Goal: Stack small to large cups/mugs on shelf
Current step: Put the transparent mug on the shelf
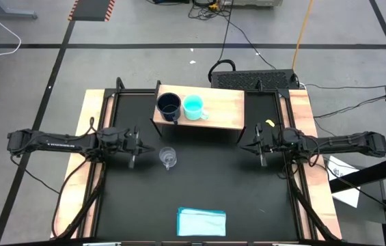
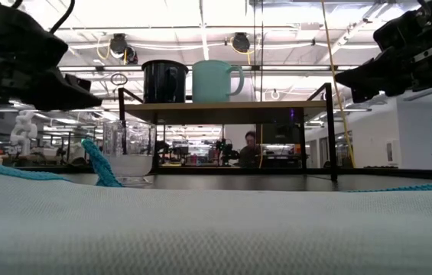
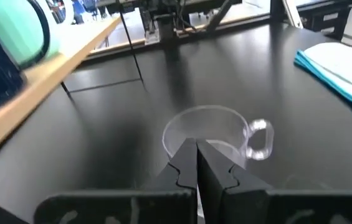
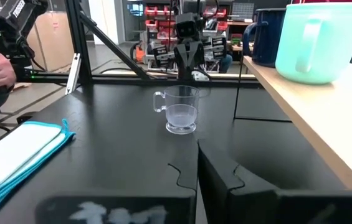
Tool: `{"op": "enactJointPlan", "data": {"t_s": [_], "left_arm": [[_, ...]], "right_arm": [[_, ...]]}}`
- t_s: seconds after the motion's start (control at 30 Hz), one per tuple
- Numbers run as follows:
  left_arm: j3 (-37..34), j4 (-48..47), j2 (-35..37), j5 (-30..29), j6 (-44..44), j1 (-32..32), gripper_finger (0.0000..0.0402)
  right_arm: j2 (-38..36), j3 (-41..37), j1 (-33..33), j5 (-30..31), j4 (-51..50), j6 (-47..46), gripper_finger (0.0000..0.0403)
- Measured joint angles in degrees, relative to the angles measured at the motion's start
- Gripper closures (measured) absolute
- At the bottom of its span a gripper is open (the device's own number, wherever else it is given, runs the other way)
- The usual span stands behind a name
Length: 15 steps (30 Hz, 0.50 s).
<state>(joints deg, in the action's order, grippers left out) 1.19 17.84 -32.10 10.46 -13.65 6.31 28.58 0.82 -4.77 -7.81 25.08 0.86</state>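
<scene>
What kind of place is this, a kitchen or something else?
Probably a robotics lab or workshop, not a kitchen: two dark robot arms, left gripper and right gripper, flank a black table, with cables on the taped floor and shelving behind.
</scene>
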Motion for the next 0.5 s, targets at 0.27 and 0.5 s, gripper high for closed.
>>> {"op": "enactJointPlan", "data": {"t_s": [0.27,0.5], "left_arm": [[-0.65,-0.74,-0.04,0.0,0.43,0.0,0.0401],[-0.65,-0.78,-0.07,0.02,0.91,0.0,0.0401]], "right_arm": [[0.35,0.0,-0.01,0.0,0.44,0.08,0.0403],[0.33,0.0,0.0,0.0,0.44,0.39,0.0403]]}}
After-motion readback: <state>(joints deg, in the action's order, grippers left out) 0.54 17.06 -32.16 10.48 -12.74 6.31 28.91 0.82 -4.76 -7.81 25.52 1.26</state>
